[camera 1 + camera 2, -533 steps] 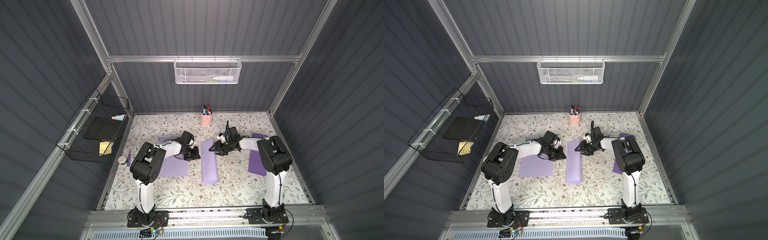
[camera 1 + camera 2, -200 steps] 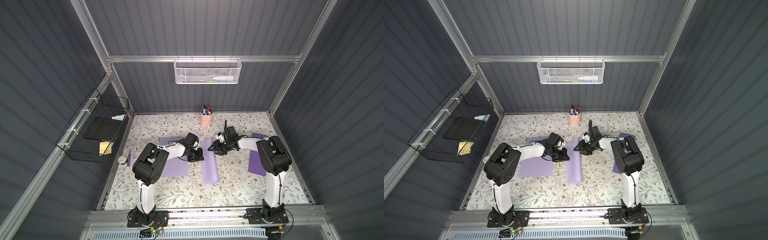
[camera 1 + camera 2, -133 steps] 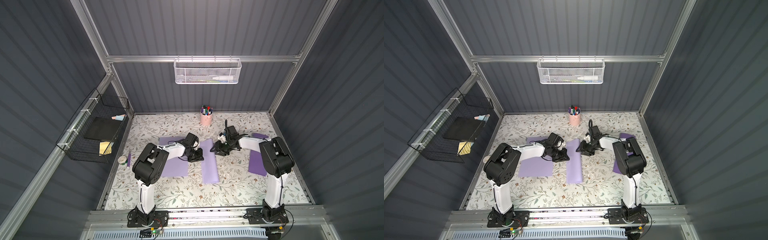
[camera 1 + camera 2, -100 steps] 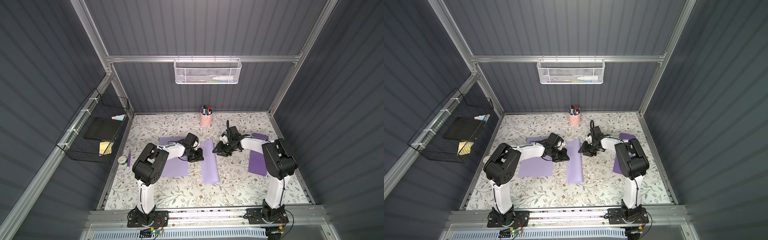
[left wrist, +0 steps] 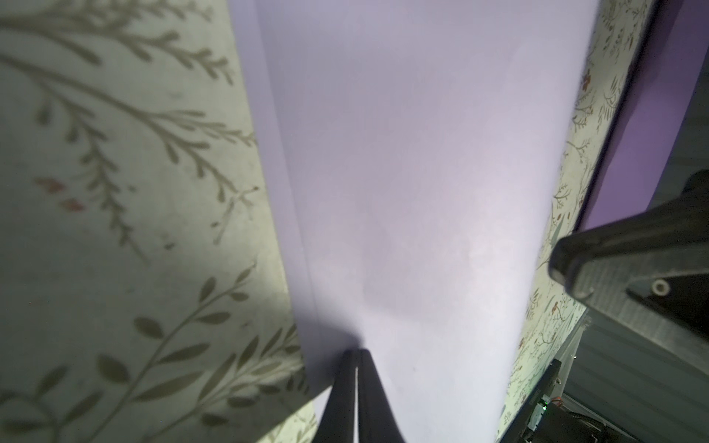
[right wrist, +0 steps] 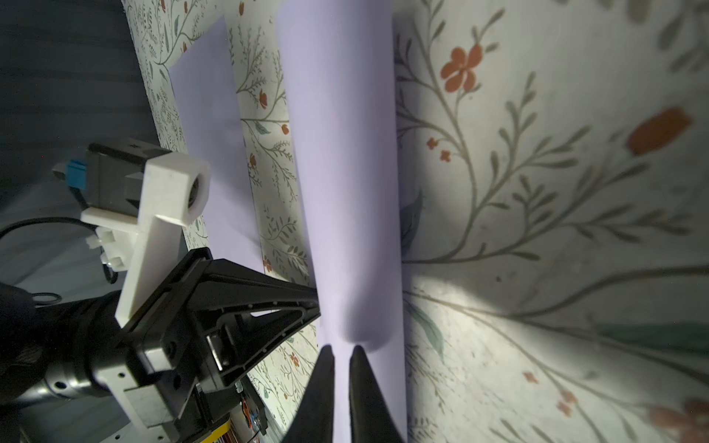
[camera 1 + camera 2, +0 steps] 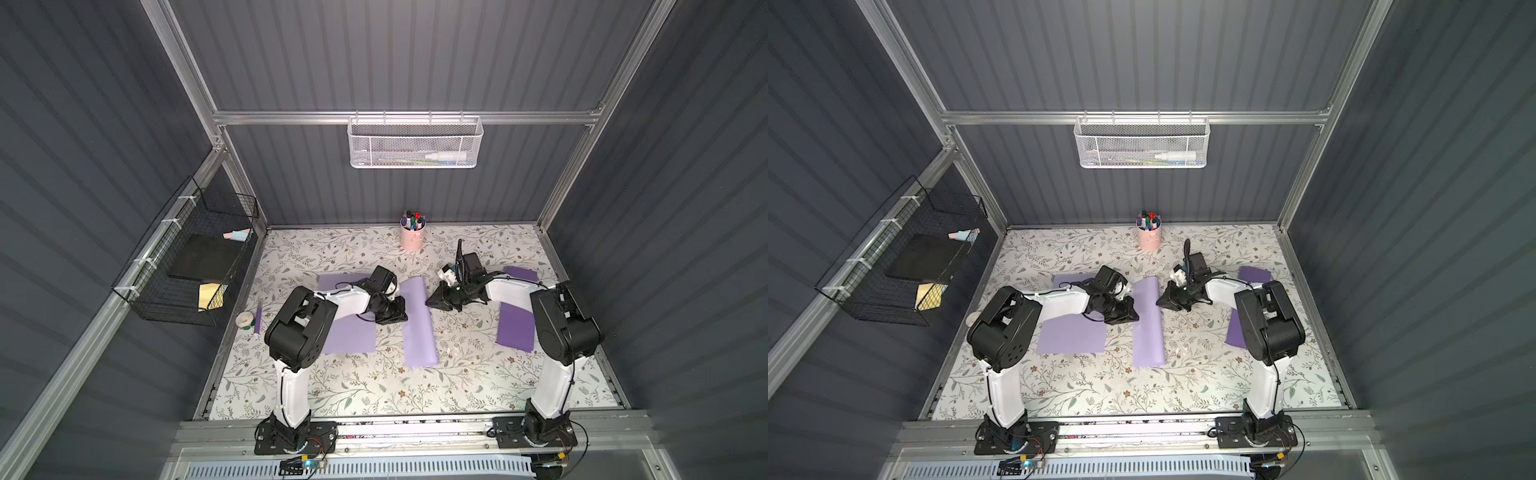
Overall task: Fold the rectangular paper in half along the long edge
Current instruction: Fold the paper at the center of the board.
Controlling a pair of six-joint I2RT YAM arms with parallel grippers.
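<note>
Three papers [image 7: 417, 320], left hand [image 5: 356, 351] closed, right hand [image 6: 340, 347] barely parted — wrist views only.

Purple paper [image 7: 419, 328]: no print to read.
Pink pen cup [image 7: 412, 242]: no label legible.
White mesh basket [image 7: 415, 143]: contents too small to read.

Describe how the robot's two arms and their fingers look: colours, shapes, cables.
The left arm and right arm have white links, bulky black joints and black cables. The fingers are black and taper to narrow tips. A white bracket holds a wrist camera.
</note>
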